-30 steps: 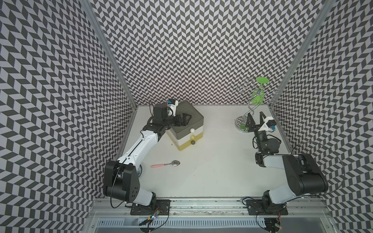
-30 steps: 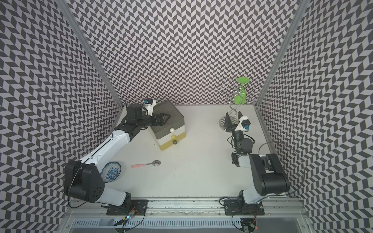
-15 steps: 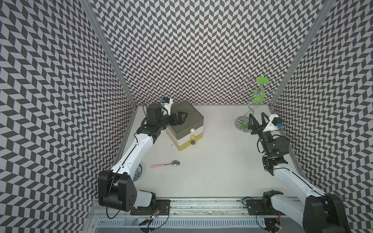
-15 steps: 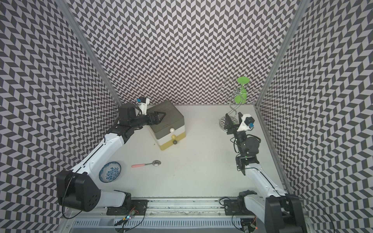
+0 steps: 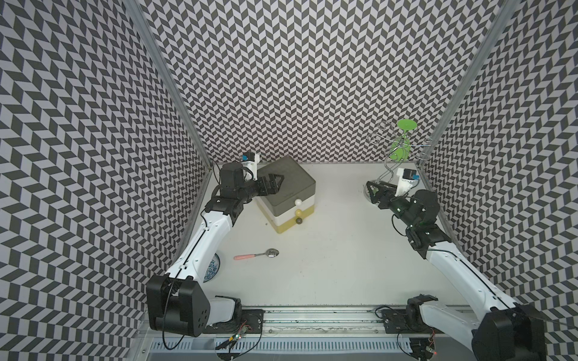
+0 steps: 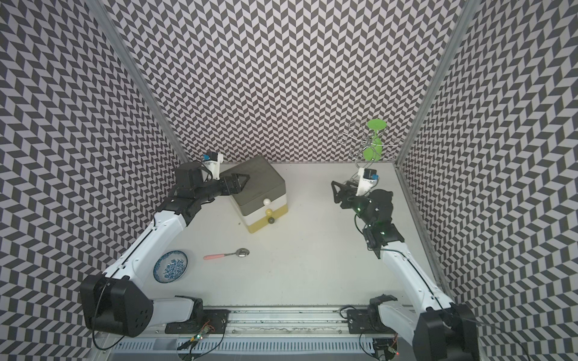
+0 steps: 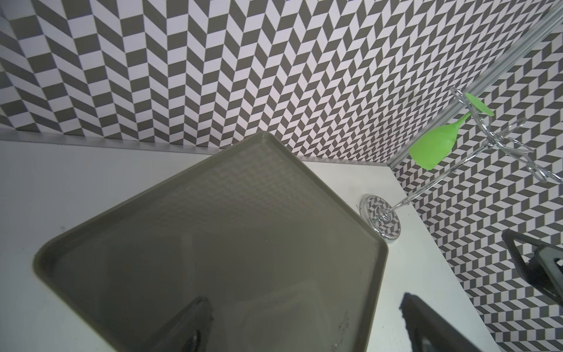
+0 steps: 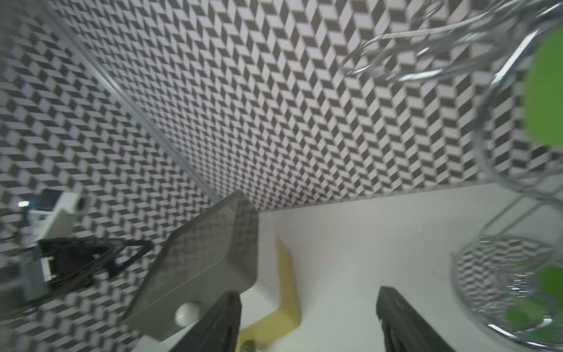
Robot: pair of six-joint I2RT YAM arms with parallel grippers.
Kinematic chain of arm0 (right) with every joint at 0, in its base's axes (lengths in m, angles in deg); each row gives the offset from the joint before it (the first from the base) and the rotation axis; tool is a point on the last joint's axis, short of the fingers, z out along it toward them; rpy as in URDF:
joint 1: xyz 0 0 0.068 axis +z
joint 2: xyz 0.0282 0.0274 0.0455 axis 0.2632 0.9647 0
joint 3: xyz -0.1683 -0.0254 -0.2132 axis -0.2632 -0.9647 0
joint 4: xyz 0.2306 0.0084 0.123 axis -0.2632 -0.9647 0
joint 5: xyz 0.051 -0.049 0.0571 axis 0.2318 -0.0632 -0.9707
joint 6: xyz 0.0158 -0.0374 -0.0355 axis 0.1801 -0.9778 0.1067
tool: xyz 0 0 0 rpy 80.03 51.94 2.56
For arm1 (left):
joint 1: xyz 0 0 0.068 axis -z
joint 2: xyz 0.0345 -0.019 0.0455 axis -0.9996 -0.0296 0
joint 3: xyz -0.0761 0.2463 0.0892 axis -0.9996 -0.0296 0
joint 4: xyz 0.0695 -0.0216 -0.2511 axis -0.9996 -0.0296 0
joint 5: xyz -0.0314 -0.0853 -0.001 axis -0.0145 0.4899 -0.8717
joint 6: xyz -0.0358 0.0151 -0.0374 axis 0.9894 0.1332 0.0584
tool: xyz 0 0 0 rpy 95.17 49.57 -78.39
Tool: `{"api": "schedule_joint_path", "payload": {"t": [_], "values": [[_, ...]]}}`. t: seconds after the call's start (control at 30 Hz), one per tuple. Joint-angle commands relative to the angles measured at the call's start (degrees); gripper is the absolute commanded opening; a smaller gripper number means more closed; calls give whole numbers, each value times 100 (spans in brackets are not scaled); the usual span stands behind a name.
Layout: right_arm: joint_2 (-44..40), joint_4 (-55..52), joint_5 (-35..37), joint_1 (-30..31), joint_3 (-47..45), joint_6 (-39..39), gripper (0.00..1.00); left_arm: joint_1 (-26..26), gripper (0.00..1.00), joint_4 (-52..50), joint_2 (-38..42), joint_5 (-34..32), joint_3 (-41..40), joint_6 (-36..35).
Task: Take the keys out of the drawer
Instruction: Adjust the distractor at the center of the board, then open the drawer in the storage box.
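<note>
Keys: not seen in any view. Drawer unit [image 5: 289,190] at the back of the surface [image 5: 328,250] has all three drawers pushed in, with white, yellow and dark knobs stacked on its front, so the contents are hidden. Faint marks on its grey top, too small to read. Left tool [image 5: 276,183] over that top, fingers [image 7: 195,323] spread, nothing between them; contact with the top not discernible. Right tool [image 5: 372,191] spread, empty, high above the table near the wire stand [image 5: 387,168]; right wrist view blurred. Bowl [image 6: 170,266] partly hidden behind the left arm. Pink-handled spoon [image 5: 256,254] lies in the open.
</note>
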Motion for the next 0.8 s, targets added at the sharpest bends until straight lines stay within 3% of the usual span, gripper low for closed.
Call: {"api": "schedule_joint_path", "payload": {"t": [0.0, 0.1, 0.2, 0.43, 0.77], "values": [[436, -1231, -1165, 534, 506, 706, 74, -25, 100, -487, 135, -199, 249, -231], [815, -1114, -1788, 955, 621, 1349, 73, -25, 100, -703, 239, -268, 178, -241], [1223, 99, -2631, 1245, 486, 2139, 78, -25, 100, -876, 297, -252, 129, -264], [2229, 160, -2990, 1616, 1169, 2363, 68, -34, 100, -1142, 76, -242, 238, -304], [3133, 1281, -3070, 2000, 1452, 3282, 57, -82, 100, -1289, -178, -339, 223, -507]]}}
